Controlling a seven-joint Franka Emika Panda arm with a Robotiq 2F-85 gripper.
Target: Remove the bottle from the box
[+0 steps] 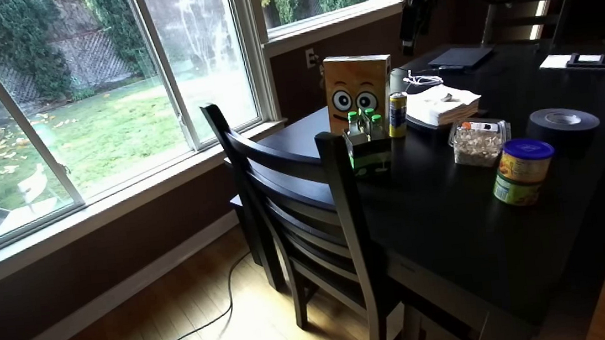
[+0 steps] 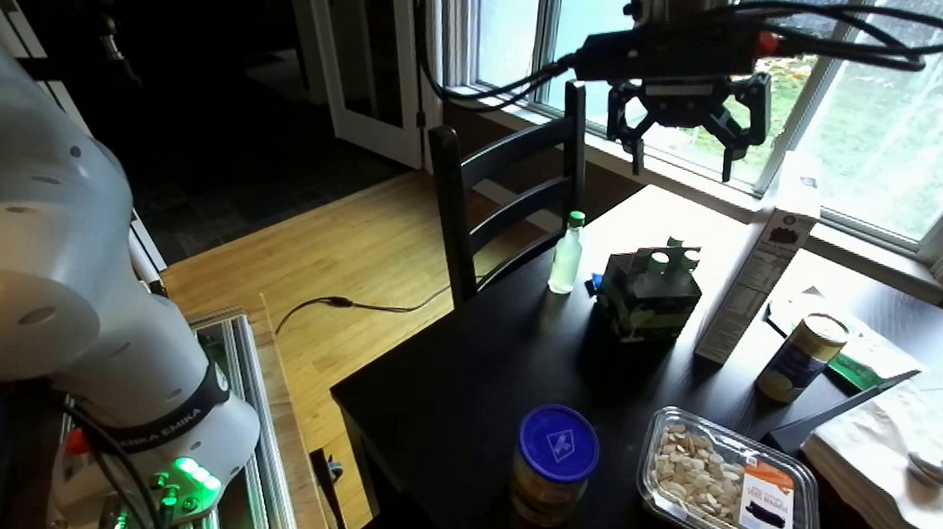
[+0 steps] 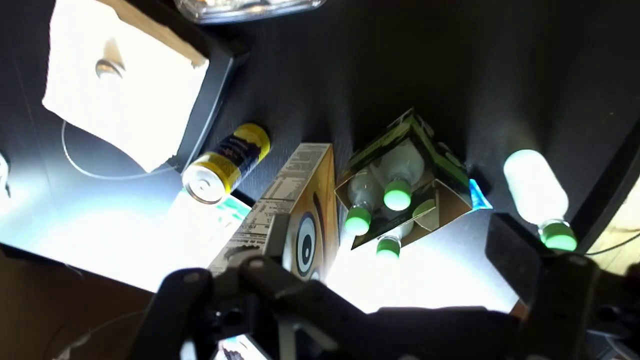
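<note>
The box is a small dark carton carrier with green on its sides (image 2: 643,301), standing on the table; it also shows in the wrist view (image 3: 452,167). Three green-capped clear bottles (image 3: 397,192) stand in its compartments, and one compartment shows bare cardboard. Another green-capped bottle (image 2: 566,259) stands upright on the table beside the carrier, near the chair; it also shows in the wrist view (image 3: 535,187). My gripper (image 2: 682,167) is open and empty, high above the carrier. In the wrist view its fingers (image 3: 395,242) are wide apart, above the carrier's bottles.
A tall orange box with eyes (image 1: 352,82) stands close beside the carrier. A yellow-blue can (image 2: 801,358), a napkin stack (image 2: 905,469), a clear seed tub (image 2: 729,490) and a blue-lidded jar (image 2: 556,461) stand on the table. A chair (image 1: 293,193) stands at its edge.
</note>
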